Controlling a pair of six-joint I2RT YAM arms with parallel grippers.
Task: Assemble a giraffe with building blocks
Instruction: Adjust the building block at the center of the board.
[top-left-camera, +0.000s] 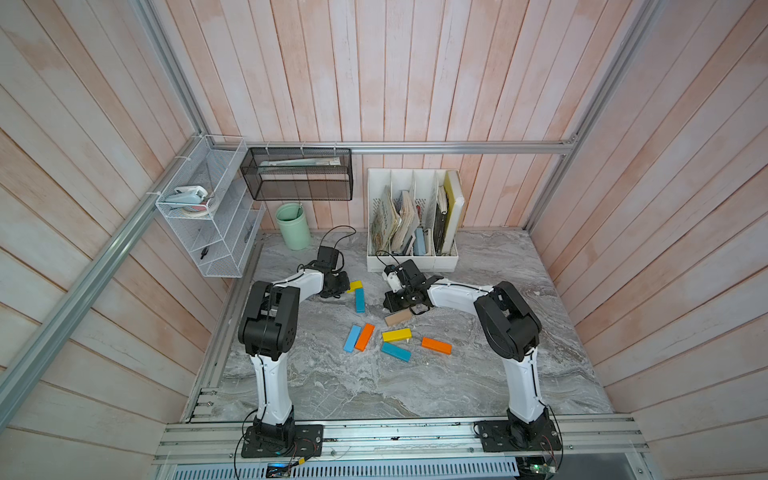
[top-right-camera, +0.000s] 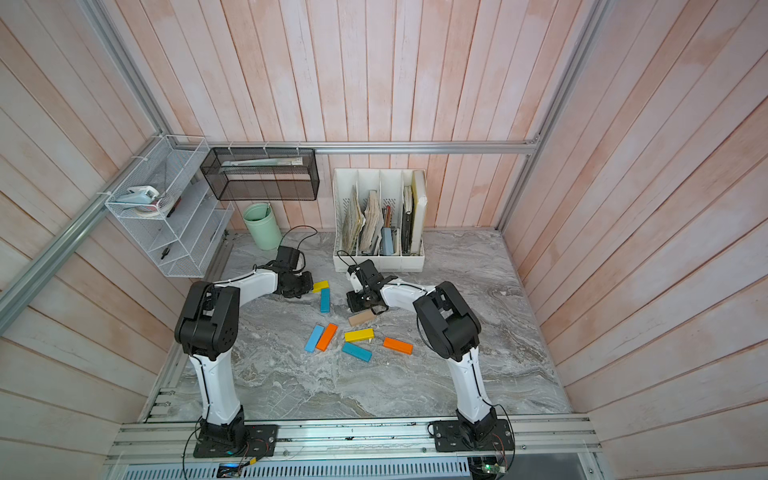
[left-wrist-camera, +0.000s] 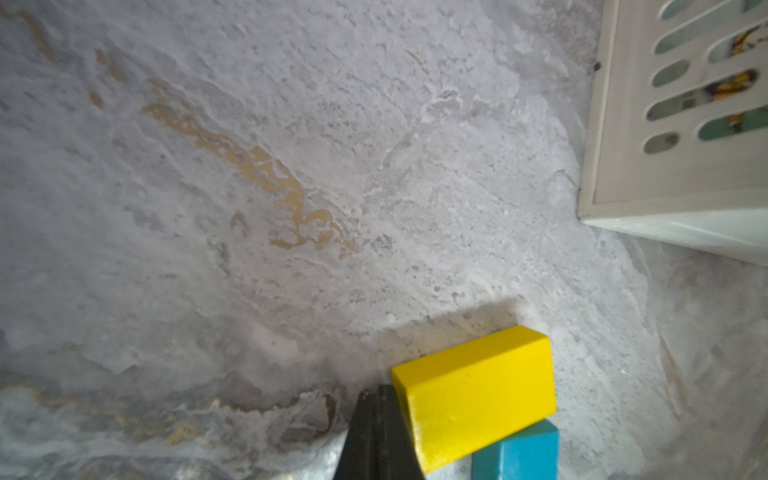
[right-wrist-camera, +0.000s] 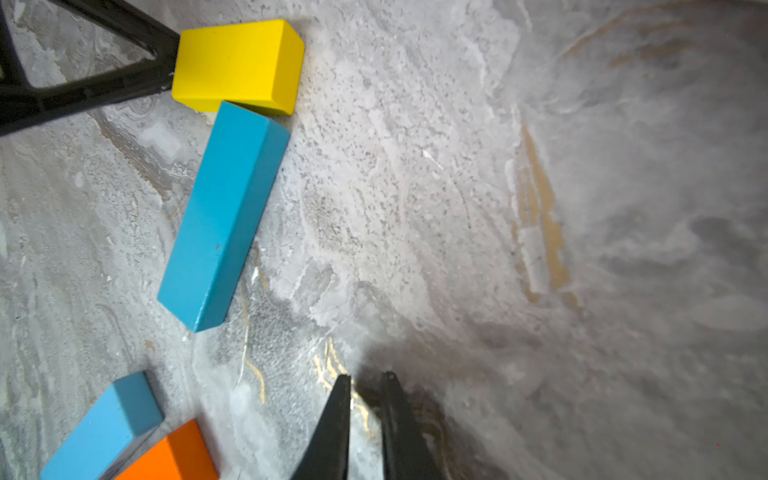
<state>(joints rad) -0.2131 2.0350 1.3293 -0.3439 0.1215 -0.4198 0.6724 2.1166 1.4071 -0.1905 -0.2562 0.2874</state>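
At my far left the white wire rack (top-left-camera: 208, 216) juts from the wall over the table's edge, and the green cup (top-left-camera: 293, 226) stands in the back corner. My left gripper (left-wrist-camera: 376, 392) is clenched on nothing, its tips touching the end of the yellow bar (left-wrist-camera: 478, 395). That bar and the teal bar (right-wrist-camera: 222, 216), whose end meets its long side, are all there is of the giraffe (top-right-camera: 324, 297), lying flat at mid-table.

A bare strip separates it from my right gripper (right-wrist-camera: 366, 378), whose jaws stand a slit apart, holding nothing, low over the surface. The tan bar (top-left-camera: 398, 319) lies just beside it, and the white file holder (top-left-camera: 411, 262) is close behind.

Nearer my bases the loose building blocks (top-left-camera: 397, 335) lie scattered with gaps between most of them. A light blue bar (top-left-camera: 352, 338) lies side by side with an orange bar (top-left-camera: 365, 337).

The grey marbled table (top-left-camera: 519, 257) is bare out to the right plank wall (top-left-camera: 644, 249).
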